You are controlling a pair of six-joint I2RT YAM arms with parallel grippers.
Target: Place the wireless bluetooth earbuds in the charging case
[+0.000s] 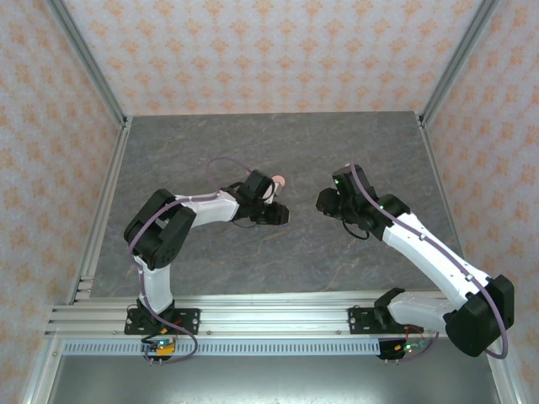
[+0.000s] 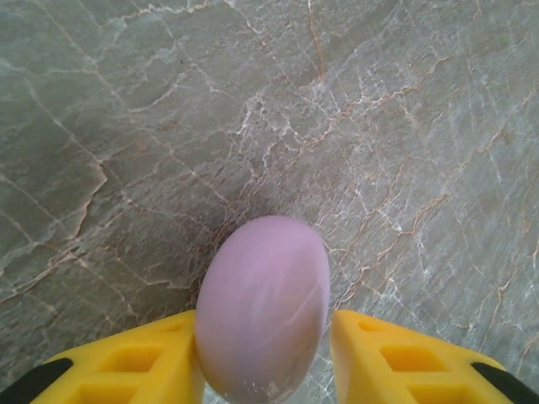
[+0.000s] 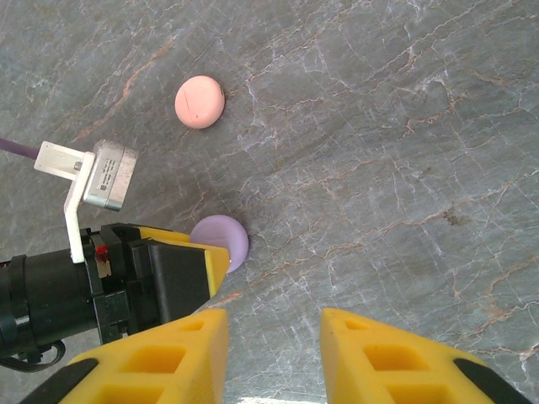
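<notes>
One lavender charging case (image 2: 263, 278) is seen on the table (image 2: 404, 126), its long axis pointed away from the left gripper (image 2: 263, 328). It is flanked closely by that gripper's fingers; they are opening, not grasping. One pink charging case (image 3: 200, 102) is set well apart. Bare table is left all round. Right gripper (image 3: 274, 324) is spread, nothing held.

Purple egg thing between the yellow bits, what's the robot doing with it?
The left tool has its yellow fingers on either side of the lavender case, which sits on the grey table and looks closed. It is opening, not squeezing the case. The right tool hangs open and empty close by, looking down at it. A pink case lies a little farther off, with nothing touching it.
</notes>
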